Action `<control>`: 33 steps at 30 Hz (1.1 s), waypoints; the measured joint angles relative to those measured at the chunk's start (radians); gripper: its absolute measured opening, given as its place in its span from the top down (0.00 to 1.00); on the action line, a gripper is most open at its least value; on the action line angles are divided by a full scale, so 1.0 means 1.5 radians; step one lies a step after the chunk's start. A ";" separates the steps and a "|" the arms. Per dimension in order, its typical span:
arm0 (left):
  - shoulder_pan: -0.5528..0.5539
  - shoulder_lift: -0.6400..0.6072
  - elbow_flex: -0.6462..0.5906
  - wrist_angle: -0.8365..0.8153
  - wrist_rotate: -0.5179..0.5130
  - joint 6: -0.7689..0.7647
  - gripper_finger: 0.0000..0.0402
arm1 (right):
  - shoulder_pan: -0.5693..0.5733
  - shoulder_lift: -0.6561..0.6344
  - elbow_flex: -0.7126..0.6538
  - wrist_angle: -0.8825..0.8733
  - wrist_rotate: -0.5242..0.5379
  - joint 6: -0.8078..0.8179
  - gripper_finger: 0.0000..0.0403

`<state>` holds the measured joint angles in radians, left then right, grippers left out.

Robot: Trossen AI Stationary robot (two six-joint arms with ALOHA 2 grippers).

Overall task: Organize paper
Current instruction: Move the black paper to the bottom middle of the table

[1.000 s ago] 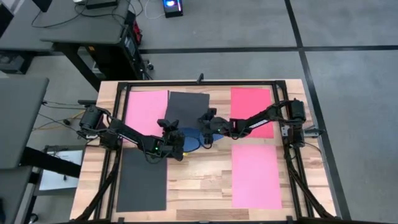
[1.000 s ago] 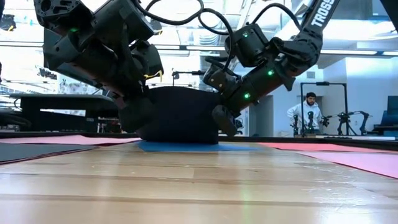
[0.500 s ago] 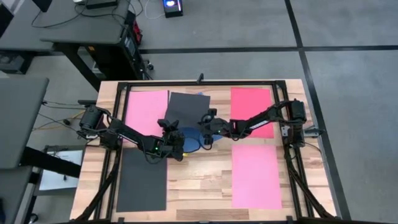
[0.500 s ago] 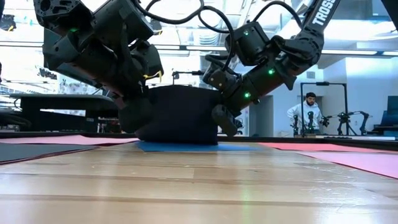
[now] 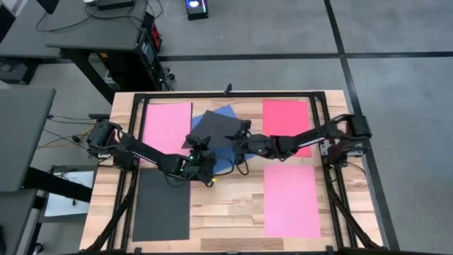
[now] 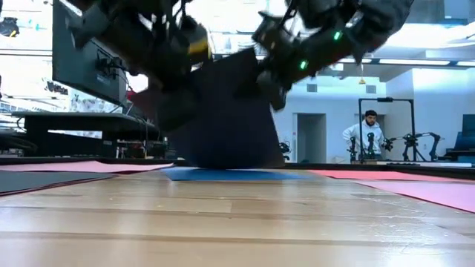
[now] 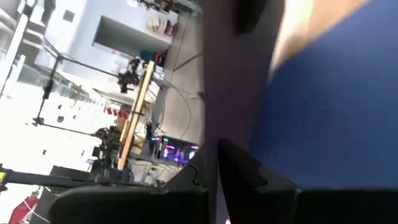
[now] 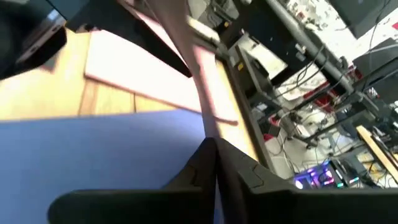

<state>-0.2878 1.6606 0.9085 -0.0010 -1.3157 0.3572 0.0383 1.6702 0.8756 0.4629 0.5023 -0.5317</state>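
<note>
Dark grey flat paper sheet point(image 5: 218, 127) is pinched by both closed grippers, left gripper point(image 5: 200, 144) and right gripper point(image 5: 243, 139), above one blue sheet point(image 5: 225, 159); two pink sheets point(image 5: 167, 125), no readable writing.

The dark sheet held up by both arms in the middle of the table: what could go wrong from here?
1. Both the left pincer and the right pincer are shut on the dark sheet, which stands lifted and tilted. If the arms pull apart or twist, it may crease or tear.
2. The blue sheet lies directly below; the dark sheet's lower edge could drag it out of place.
3. A thin edge grip may slip, dropping the sheet crooked.
</note>
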 joint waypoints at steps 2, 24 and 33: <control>-0.012 -0.022 0.022 -0.012 0.000 0.023 1.00 | 0.009 -0.030 0.000 -0.029 0.000 0.000 1.00; -0.129 -0.206 0.076 -0.011 -0.012 0.081 1.00 | 0.079 -0.138 0.000 -0.095 -0.001 0.065 1.00; -0.130 -0.201 0.075 -0.012 -0.011 0.058 1.00 | 0.084 -0.138 0.000 -0.072 -0.002 0.112 0.99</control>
<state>-0.4833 1.3598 1.0210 -0.0195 -1.3319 0.4446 0.1646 1.4631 0.8753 0.3552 0.4987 -0.3641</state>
